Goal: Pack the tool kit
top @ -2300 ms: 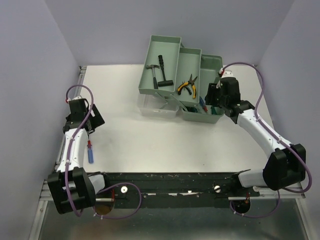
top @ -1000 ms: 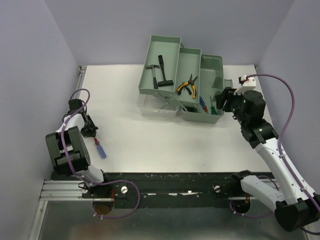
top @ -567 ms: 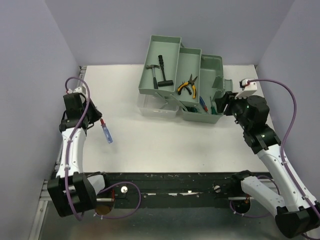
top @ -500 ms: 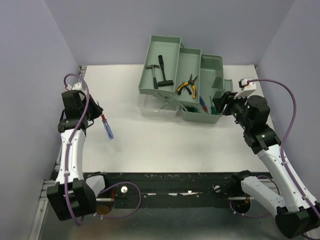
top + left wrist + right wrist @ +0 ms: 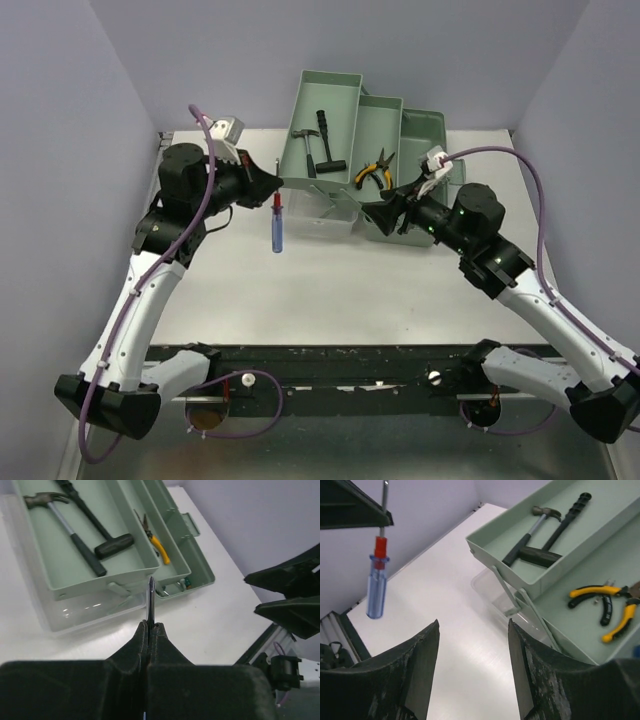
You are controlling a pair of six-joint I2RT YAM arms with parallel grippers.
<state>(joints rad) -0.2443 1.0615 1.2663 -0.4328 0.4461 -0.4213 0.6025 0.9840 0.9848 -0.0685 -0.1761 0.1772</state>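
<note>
Toolbox (image 5: 335, 90), sage-green moulded plastic with stepped trays fanned open, sits on the white desk (image 5: 330, 290) at upper centre of the overhead frame, its translucent lid (image 5: 300, 218) lying beneath. A steel-headed hammer (image 5: 308, 150) and yellow-handled pliers (image 5: 374, 173) already lie in the trays. The coloured handles (image 5: 186, 583) in the bottom bin may be screwdrivers, but they are too small to tell.

The left claw (image 5: 275, 183) pinches the thin metal shaft of a screwdriver (image 5: 276, 222), whose clear blue handle hangs just left of the box. The right claw (image 5: 474, 625) gapes, holding nothing.

What remains, I judge, is to stow this one, fold the trays and close the lid.
</note>
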